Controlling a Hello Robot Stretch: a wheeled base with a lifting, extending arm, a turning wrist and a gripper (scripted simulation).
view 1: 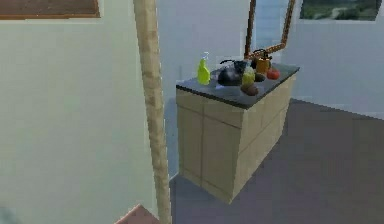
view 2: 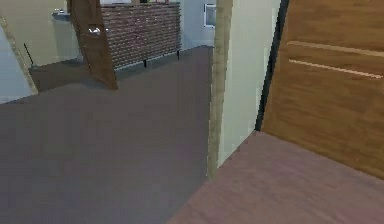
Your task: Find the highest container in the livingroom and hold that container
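A kitchen counter [view 1: 235, 125] with a dark top and pale cupboard fronts stands in the middle of the forward view. On it I see a yellow-green bottle [view 1: 204, 71], a dark faucet or kettle shape [view 1: 232, 72], a smaller yellow-green bottle [view 1: 248, 75], an orange and dark object [view 1: 261, 60], a red round thing [view 1: 273, 74] and a brown round thing [view 1: 249, 89].
A pale wall with a tan corner post [view 1: 152, 110] takes the forward view's left. Grey floor [view 1: 320, 170] lies around the counter. The arm side view has a wooden door [view 2: 330, 85], a pale wall end [view 2: 240, 80], an open brown door [view 2: 95, 40] and a slatted dresser [view 2: 140, 32].
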